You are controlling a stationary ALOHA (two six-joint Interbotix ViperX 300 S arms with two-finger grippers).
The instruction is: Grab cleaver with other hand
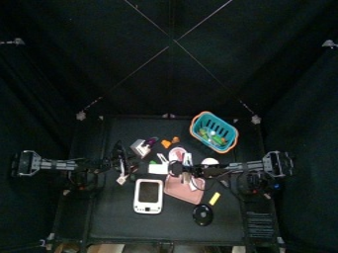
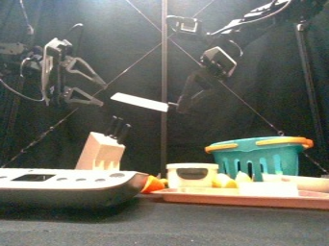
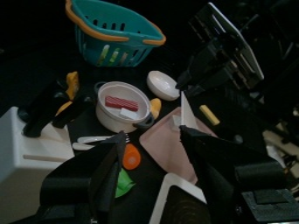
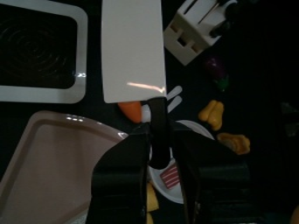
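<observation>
The right gripper point(image 4: 160, 131) is closed on the dark handle of the cleaver point(image 4: 131, 48), which I see from the right wrist view running straight out from between the jaws, the broad pale blade flat toward the camera. In the front view the cleaver point(image 2: 139, 102) hangs in the air, well above the table, its blade roughly level and pointing toward the left arm, with the right gripper point(image 2: 188, 93) at its handle end. The left gripper point(image 2: 80, 81) stands apart from the blade tip, its jaws spread wide and holding nothing; the left wrist view shows the same wide gap between its jaws point(image 3: 158, 153). Below the cleaver, I see a knife block point(image 2: 106, 146) with dark handles, and a white toy cooktop lying at the near left of the table. A cutting board point(image 2: 244, 196) lies at the near right, carrying only a whitish item. A teal basket point(image 2: 261, 156) with an orange rim stands behind the board. From above, the basket point(image 1: 214, 131) sits at the far right of the table point(image 1: 119, 128), and the cooktop point(image 1: 149, 195) sits near the front.
</observation>
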